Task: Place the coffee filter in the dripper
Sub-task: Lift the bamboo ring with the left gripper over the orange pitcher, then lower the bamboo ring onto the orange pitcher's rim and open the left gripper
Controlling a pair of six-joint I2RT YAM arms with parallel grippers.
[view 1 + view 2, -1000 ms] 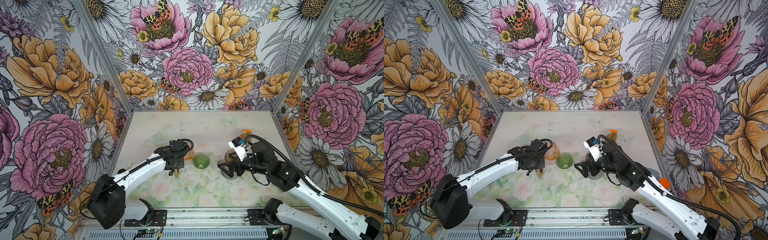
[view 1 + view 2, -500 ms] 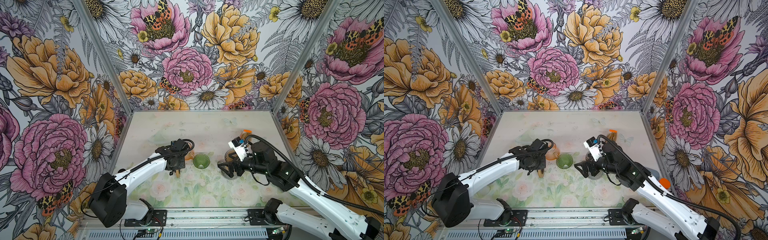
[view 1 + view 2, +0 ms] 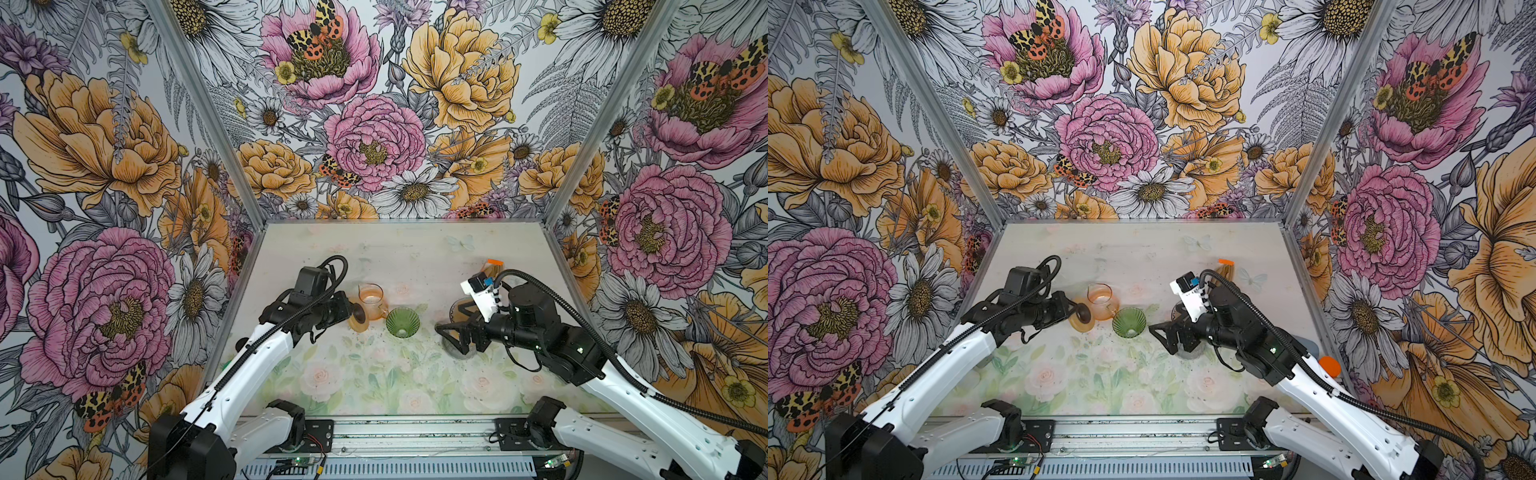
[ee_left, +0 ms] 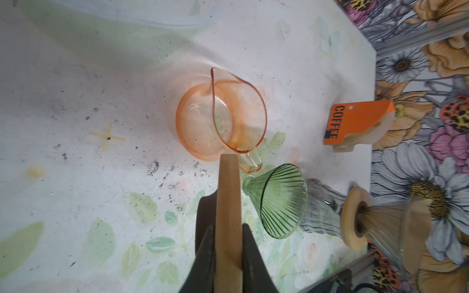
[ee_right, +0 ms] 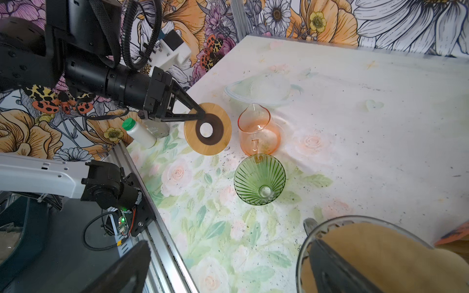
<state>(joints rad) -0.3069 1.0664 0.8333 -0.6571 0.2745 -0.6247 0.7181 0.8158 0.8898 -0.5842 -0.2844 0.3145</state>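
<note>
The green glass dripper [image 3: 402,322] [image 3: 1129,322] [image 5: 260,180] stands on its narrow end mid-table, empty. My left gripper [image 4: 228,228] [image 3: 351,312] is shut on a wooden ring [image 5: 208,129] [image 4: 228,192], held on edge beside the orange glass carafe [image 3: 371,300] [image 4: 220,119]. A brown paper coffee filter [image 5: 385,256] sits inside a clear glass cone [image 4: 388,223] with a wooden collar. My right gripper [image 5: 228,253] [image 3: 451,338] is open, with one finger inside that cone's rim, over the filter, and the other far outside it.
An orange COFFEE holder [image 4: 355,121] [image 3: 494,266] with more filters stands at the back right, near the wall. A white bottle with a green cap [image 5: 139,133] stands by the table's left edge. A clear plastic lid [image 5: 258,88] rests behind the carafe.
My left gripper has swung to point right, bringing the wooden ring up beside the carafe. The right arm has not moved.
</note>
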